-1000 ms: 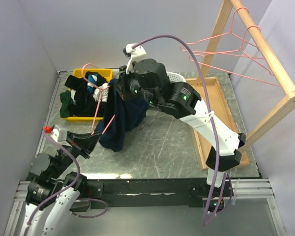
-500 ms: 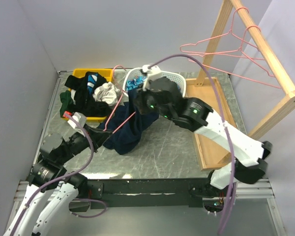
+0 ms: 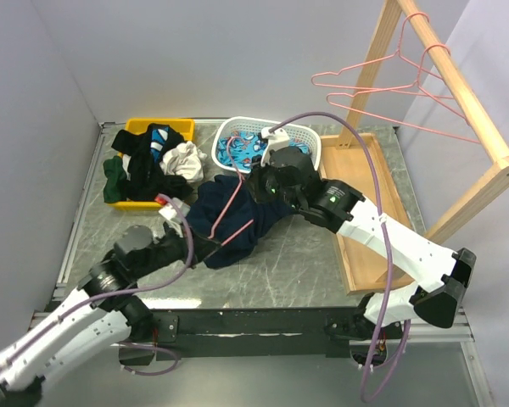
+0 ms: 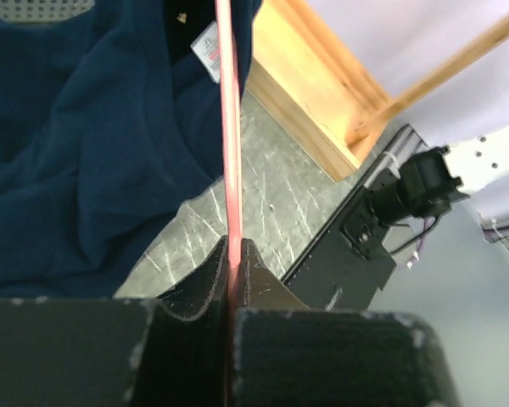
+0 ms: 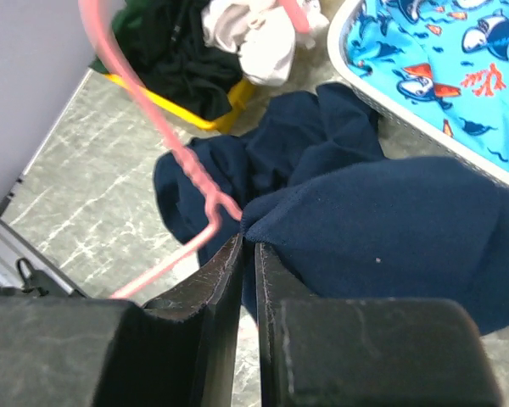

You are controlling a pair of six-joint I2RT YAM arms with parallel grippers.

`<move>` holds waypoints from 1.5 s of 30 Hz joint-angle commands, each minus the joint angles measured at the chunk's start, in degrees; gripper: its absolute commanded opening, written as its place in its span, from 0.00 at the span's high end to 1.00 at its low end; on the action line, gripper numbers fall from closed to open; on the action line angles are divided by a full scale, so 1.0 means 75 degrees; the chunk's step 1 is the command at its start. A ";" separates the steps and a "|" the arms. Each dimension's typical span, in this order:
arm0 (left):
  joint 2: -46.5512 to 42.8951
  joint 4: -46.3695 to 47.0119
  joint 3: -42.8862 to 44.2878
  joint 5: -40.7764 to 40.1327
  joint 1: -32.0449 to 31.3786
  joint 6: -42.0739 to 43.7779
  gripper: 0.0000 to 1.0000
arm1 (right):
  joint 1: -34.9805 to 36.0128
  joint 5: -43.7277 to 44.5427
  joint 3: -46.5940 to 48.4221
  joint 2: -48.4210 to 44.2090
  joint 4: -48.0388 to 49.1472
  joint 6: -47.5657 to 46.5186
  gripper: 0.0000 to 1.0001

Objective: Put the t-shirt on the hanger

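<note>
One crumpled navy t-shirt (image 3: 225, 236), white collar label (image 4: 209, 49)

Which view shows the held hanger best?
Top external: most of the hanger shows, bent across the t-shirt. Left wrist shows one wire stretch clamped between fingers; right wrist, a bent stretch beside the t-shirt.

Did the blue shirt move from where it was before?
Yes. The t-shirt has sunk toward the front and a bit right, away from the yellow bin, which stayed put.
</note>
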 commanded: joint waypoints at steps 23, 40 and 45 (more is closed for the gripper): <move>0.0933 0.4413 -0.2892 -0.3535 -0.2816 -0.0886 0.99 | -0.0401 0.0143 -0.2043 -0.0670 0.1165 0.0194 0.57; 0.2350 0.5000 -0.2788 -0.2868 -0.2827 -0.0711 0.99 | -0.0389 0.0566 -0.3215 -0.0940 0.2357 -0.0028 0.00; 0.2526 0.4836 -0.2519 -0.2833 -0.2827 -0.0523 0.99 | -0.0378 0.0976 -0.3344 -0.0554 0.2334 0.0054 0.00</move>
